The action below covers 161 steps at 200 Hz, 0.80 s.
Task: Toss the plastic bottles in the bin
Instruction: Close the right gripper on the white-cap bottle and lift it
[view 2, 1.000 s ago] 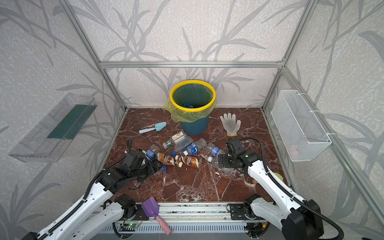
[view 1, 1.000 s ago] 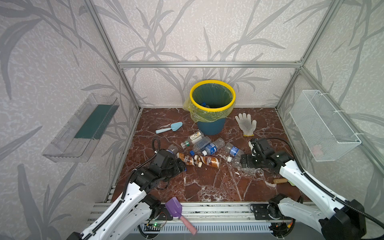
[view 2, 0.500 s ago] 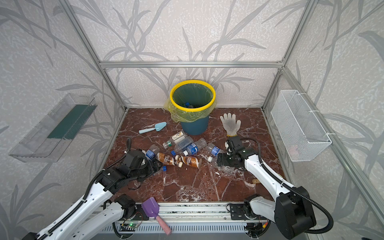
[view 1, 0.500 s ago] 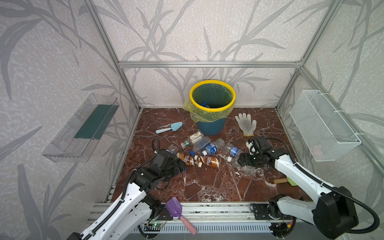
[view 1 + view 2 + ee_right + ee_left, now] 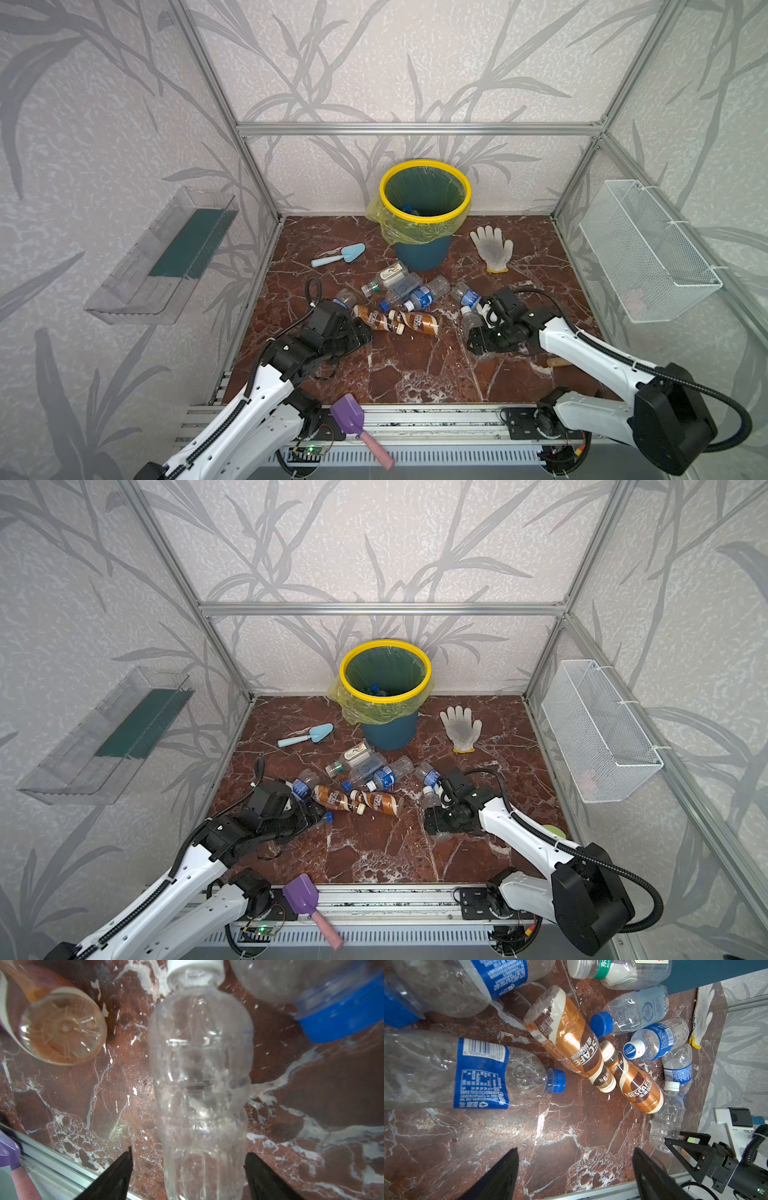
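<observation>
Worktop (image 5: 415, 365), left side first: left jaws stand apart & empty over bare marble, w/ a blue-label bottle (image 5: 481, 1073) lying just beside them. Mid-worktop the other plastic bottles (image 5: 399, 299) lie heaped in front of the bin (image 5: 422, 255), a few already inside. On the right, right jaws straddle a clear ribbed bottle (image 5: 199, 1084) lying flat, not yet pinching it. Empties, so I judge them light, thin-walled, slick, apt to roll or crumple; I'd take this one across the ribbed mid-body, not the neck, w/ a gentle squeeze. Vs a sec ago: right wrist has slid toward the heap & nearer me; left arm & heap unchanged.
</observation>
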Each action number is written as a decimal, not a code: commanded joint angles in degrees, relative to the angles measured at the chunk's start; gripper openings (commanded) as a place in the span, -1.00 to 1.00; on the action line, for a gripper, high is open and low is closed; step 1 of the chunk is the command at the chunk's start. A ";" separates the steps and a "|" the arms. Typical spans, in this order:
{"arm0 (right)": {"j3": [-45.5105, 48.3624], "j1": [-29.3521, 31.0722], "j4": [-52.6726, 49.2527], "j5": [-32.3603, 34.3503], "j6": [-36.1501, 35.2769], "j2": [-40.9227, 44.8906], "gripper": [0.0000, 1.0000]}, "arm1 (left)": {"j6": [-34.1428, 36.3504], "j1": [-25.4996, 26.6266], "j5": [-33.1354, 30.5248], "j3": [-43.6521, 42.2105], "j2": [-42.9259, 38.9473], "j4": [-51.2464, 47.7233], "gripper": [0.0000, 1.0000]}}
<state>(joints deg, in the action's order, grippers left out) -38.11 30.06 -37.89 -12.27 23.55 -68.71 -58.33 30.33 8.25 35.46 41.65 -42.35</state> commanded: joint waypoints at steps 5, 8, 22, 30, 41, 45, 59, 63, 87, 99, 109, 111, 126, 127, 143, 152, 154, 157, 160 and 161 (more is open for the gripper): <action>-0.24 0.54 -0.99 2.69 2.58 0.81 0.68 | -0.22 0.22 0.09 -0.75 -0.11 0.60 0.71; -0.41 0.60 -0.96 3.03 2.74 0.77 0.68 | -0.24 0.25 0.14 -0.68 -0.09 0.67 0.71; -1.90 0.60 -0.75 4.35 3.16 -0.26 0.69 | -0.21 0.28 0.20 -0.66 -0.06 0.77 0.71; -2.78 0.60 -0.59 5.07 3.17 -1.31 0.69 | -0.13 0.20 0.16 -0.66 -0.13 0.71 0.71; -4.20 0.55 -0.60 6.03 3.17 -3.10 0.69 | -0.12 0.25 0.16 -0.57 -0.16 0.59 0.71; -4.70 0.59 -0.52 6.47 3.17 -3.88 0.69 | -0.12 0.26 0.09 -0.57 -0.27 0.42 0.71; -6.16 0.55 0.16 7.20 2.84 -6.43 0.68 | -0.15 0.22 -0.13 -0.57 -0.59 0.16 0.71; -6.58 0.60 0.35 7.41 2.84 -7.05 0.67 | -0.12 0.19 -0.15 -0.57 -0.73 0.07 0.71; -9.08 0.57 0.20 8.05 1.95 -11.24 0.58 | -0.22 0.25 -0.26 -0.46 -1.20 -0.31 0.71; -9.73 0.61 0.09 8.01 1.86 -12.51 0.49 | -0.22 0.19 -0.30 -0.45 -1.22 -0.46 0.71; -9.80 0.89 0.10 7.97 1.85 -12.77 0.39 | -0.14 0.25 -0.40 -0.26 -1.22 -0.63 0.71; -9.80 0.92 0.10 7.97 1.85 -12.79 0.36 | -0.17 0.26 -0.36 -0.25 -1.24 -0.63 0.71; -9.31 1.62 -0.28 7.75 2.09 -12.23 0.18 | -0.12 0.19 -0.56 -0.13 -1.36 -0.89 0.71; -9.29 1.68 -0.27 7.72 2.10 -12.15 0.17 | -0.07 0.18 -0.58 -0.13 -1.34 -0.85 0.71; -8.77 3.07 -1.17 8.17 2.52 -11.01 0.09 | -0.09 0.22 -0.45 -0.23 -1.07 -0.42 0.71; -8.33 4.17 -1.83 8.32 2.94 -10.22 0.06 | 0.02 0.24 -0.25 -0.22 -0.75 -0.16 0.71; -8.28 4.42 -1.99 8.32 3.05 -10.04 0.06 | 0.05 0.21 -0.21 -0.22 -0.64 -0.12 0.71; -8.08 4.80 -2.23 8.39 3.26 -9.80 0.05 | 0.05 0.22 -0.16 -0.22 -0.53 -0.04 0.71; -7.85 5.15 -2.42 8.47 3.40 -9.57 0.05 | 0.12 0.18 -0.05 -0.20 -0.36 0.00 0.71; -7.81 5.30 -2.53 8.53 3.50 -9.50 0.05 | 0.17 0.17 -0.02 -0.16 -0.31 0.04 0.71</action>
<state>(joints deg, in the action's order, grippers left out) -46.65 32.91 -37.69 -4.71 25.96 -80.49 -58.30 30.33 8.60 35.14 40.93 -41.98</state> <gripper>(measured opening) 0.543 0.854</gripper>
